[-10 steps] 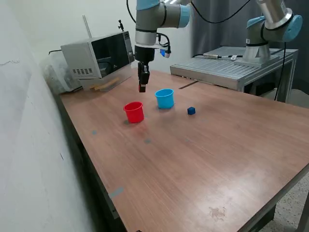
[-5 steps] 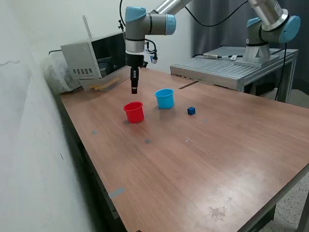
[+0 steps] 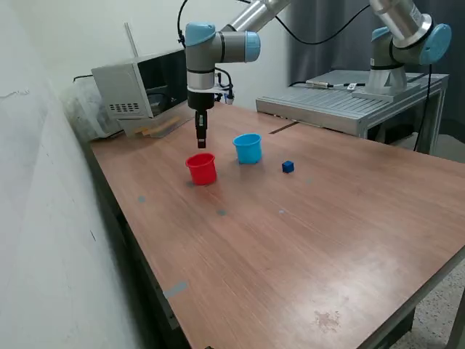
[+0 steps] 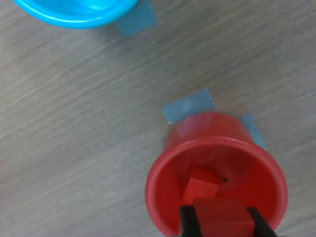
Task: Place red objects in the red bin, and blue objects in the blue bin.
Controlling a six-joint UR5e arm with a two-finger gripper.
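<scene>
**Second red cube held over the red cup**

Compared with one second ago, the arm has moved toward the exterior view's left and now hangs directly above the red cup (image 3: pixel 201 169). This means the carrying step is almost finished; in my judgement only the release is left for this cube.

The gripper (image 4: pixel 220 221) is closed narrow on a red cube (image 4: pixel 219 217), one finger (image 4: pixel 186 222) pressing on each side. In the wrist view the cube sits over the open mouth of the cup, and another red cube (image 4: pixel 199 188) already lies at the bottom. So one red object is sorted and the second one is in the right place to drop.

The light blue cup (image 3: pixel 248 148) stands just beside the red one, toward the exterior view's right. A dark blue cube (image 3: pixel 288 166) rests on the table (image 3: pixel 305 240) near it, not yet sorted. Whether the blue cup contains something I cannot tell, because only its edge shows in the wrist view.

Behind the cups there is a microwave (image 3: pixel 145 87), well apart. Pieces of blue tape (image 4: pixel 189 106) lie flat beside the red cup. Nothing seems to block the drop.
</scene>
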